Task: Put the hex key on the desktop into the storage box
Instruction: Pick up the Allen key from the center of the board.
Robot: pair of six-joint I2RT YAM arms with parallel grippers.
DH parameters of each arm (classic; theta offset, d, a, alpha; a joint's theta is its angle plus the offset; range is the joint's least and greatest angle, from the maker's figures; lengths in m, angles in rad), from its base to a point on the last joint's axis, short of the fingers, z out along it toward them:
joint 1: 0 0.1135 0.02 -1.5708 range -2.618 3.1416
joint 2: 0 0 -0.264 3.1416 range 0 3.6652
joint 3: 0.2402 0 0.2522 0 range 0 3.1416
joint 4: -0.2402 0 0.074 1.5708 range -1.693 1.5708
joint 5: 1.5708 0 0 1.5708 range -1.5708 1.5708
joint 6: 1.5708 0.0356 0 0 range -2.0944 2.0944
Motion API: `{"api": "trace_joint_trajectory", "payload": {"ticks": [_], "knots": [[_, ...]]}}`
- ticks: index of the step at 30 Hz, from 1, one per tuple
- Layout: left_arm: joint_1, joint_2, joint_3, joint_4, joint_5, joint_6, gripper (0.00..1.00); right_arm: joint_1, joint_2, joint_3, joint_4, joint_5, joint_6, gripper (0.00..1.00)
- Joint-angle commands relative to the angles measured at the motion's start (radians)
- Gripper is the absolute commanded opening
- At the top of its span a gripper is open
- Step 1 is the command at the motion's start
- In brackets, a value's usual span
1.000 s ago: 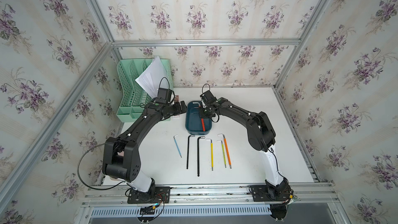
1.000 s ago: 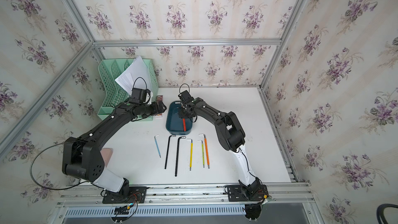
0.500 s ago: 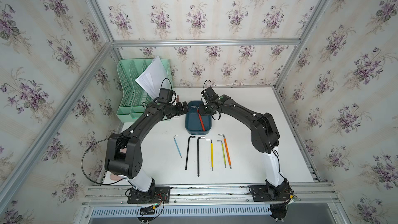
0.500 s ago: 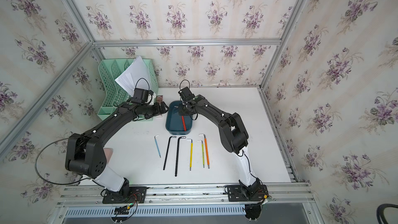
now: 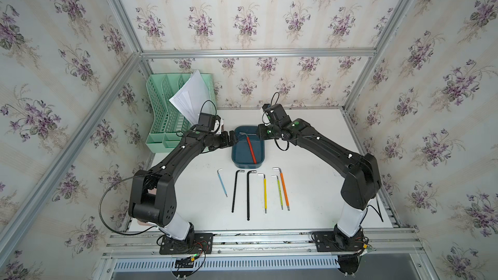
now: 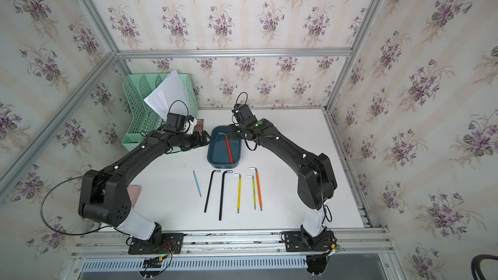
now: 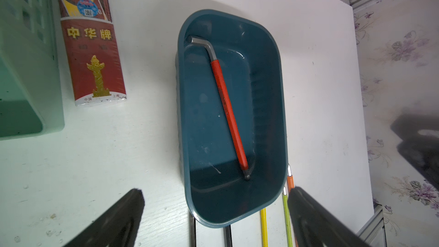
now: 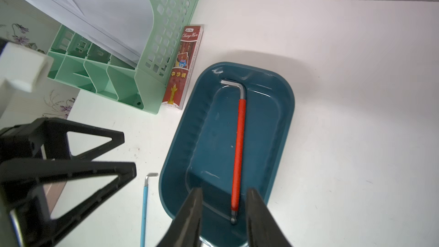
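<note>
**Now one key boxed, six left to fetch**

Seemingly the drop is done. The red key (image 5: 250, 146) lies loose in the box (image 5: 248, 166) near the desktop's (image 5: 310, 197) back edge. Its bent end is at the box's back left corner and its tip at the front wall.

The right gripper (image 8: 225, 190) hangs by the box's right rim, jaws narrowly apart and empty. The left gripper (image 7: 216, 192) stands wide by the left rim, also empty.

Next, I judge, one arm must reach the row (image 5: 265, 192) between the box and the front edge. There it must pinch a thin shaft lying flat on the desktop.

Both top views show all six keys of that row. The wrist views catch only their ends, such as the blue key (image 8: 143, 207). They do, however, show the red packet (image 7: 92, 51) plainly.
</note>
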Motion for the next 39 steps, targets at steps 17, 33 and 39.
{"api": "trace_joint_trajectory", "payload": {"ticks": [17, 33, 39], "knots": [[0.002, 0.086, 0.006, -0.027, -0.011, 0.091, 0.99, 0.0, -0.263, -0.514, -0.079, 0.163, 0.024, 0.4], [0.001, 0.118, 0.026, -0.021, 0.0, 0.128, 0.99, 0.001, -0.275, -0.672, -0.09, 0.028, 0.127, 0.42], [0.002, 0.119, 0.021, -0.024, 0.014, 0.126, 0.99, 0.003, -0.237, -0.655, -0.098, 0.006, 0.124, 0.42]]}}
